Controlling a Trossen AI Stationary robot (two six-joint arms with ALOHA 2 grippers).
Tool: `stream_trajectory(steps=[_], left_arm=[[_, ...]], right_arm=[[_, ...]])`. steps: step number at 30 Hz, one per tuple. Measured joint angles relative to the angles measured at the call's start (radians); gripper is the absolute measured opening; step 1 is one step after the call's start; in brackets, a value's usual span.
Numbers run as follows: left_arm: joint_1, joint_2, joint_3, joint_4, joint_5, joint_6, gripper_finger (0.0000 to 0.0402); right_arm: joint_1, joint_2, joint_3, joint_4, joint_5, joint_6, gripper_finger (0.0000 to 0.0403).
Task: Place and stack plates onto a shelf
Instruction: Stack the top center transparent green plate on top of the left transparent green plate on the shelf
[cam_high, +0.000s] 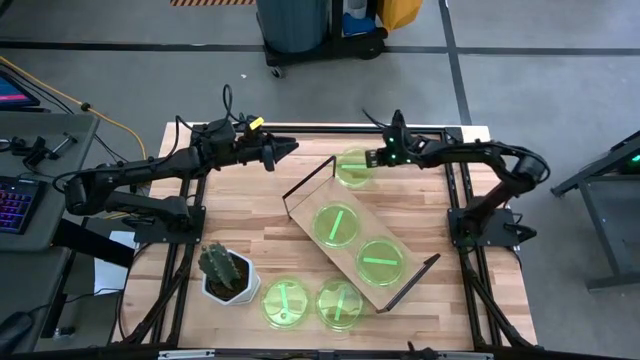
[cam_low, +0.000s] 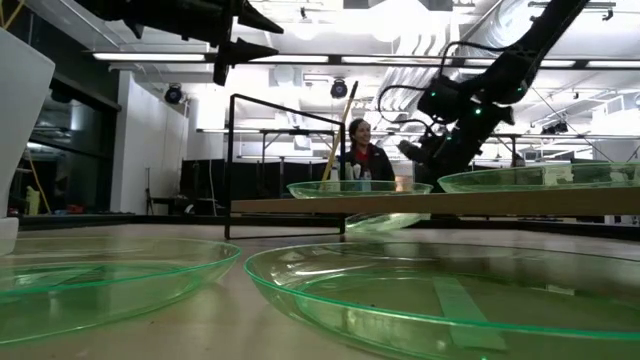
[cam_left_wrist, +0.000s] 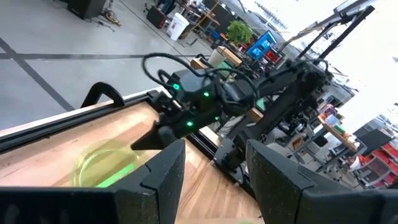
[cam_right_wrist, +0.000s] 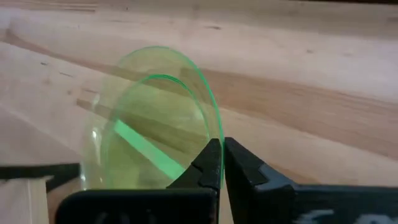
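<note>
From above, the shelf (cam_high: 360, 245) lies diagonally across the middle of the table (cam_high: 250, 215), a black wire frame at each short end. Two green plates (cam_high: 336, 224) rest on its board, apart from each other. Two more plates (cam_high: 285, 301) sit side by side near the table's front edge, just beside a potted cactus (cam_high: 228, 272). A fifth plate (cam_high: 354, 166) is near the back edge, at the shelf's far end, pinched at its rim by the right gripper (cam_high: 377, 157). The left gripper (cam_high: 285, 147) hangs above the back edge, holding nothing.

At table height, the two front plates (cam_low: 420, 290) fill the foreground; the shelf board (cam_low: 430, 204) carries two plates (cam_low: 358, 188). The held plate (cam_low: 385, 221) shows tilted below board level. A person (cam_low: 362, 152) stands in the room behind.

The left wrist camera shows its own fingers (cam_left_wrist: 168, 171) spread apart and, beyond them, the right arm with the plate (cam_left_wrist: 106, 167).

The right wrist camera shows its fingers (cam_right_wrist: 214, 163) clenched on the tilted plate's (cam_right_wrist: 152, 121) rim, above the table's wood.
</note>
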Motion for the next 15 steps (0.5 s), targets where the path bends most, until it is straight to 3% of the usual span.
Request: stream_trajectory(steps=[11, 15], left_arm=[[0.000, 0.000, 0.000, 0.014, -0.044, -0.002, 0.0161], [0.000, 0.000, 0.000, 0.014, -0.044, -0.002, 0.0161]], right_arm=[[-0.032, -0.254, -0.304, 0.208, -0.035, 0.138, 0.0000], [-0.032, -0.301, -0.343, 0.232, -0.039, 0.176, 0.0000]])
